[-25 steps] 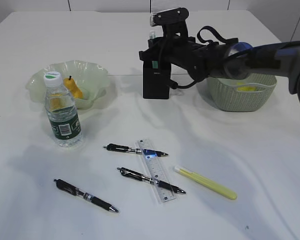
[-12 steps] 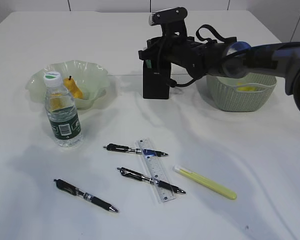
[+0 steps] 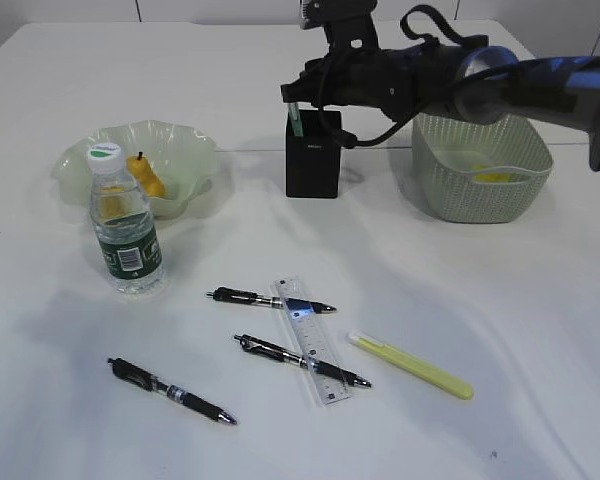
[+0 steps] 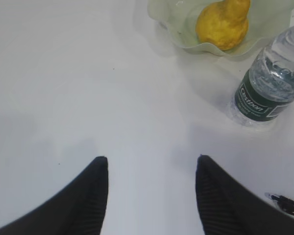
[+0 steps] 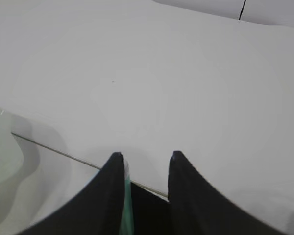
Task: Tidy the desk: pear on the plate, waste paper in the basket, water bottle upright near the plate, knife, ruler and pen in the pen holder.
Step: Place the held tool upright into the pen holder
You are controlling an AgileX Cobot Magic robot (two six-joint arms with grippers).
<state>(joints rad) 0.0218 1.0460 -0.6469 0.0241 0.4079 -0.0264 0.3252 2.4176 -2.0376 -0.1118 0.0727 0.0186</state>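
Note:
My right gripper [image 3: 305,103] hovers just above the black pen holder [image 3: 313,160], open. A slim green thing [image 3: 294,120] stands in the holder and leans on my left finger [image 5: 112,196]. The clear ruler [image 3: 310,340] lies among three black pens [image 3: 270,299] at the desk's front. Beside them is a yellow-green stick [image 3: 410,365]; whether it is the knife I cannot tell. The pear [image 3: 148,178] sits in the ruffled plate [image 3: 195,150], with the water bottle [image 3: 123,225] upright in front. My left gripper [image 4: 152,159] is open over bare desk [image 4: 88,98].
The sage basket [image 3: 480,180] stands right of the pen holder, under my right arm, with a yellow scrap [image 3: 495,177] inside. In the left wrist view the bottle [image 4: 272,83] and the pear [image 4: 223,22] are far right, and a pen tip [image 4: 284,201] shows at the lower right.
My right gripper has stayed above the pen holder and its jaws have parted. The green thing now stands in the holder. Left arm unchanged.

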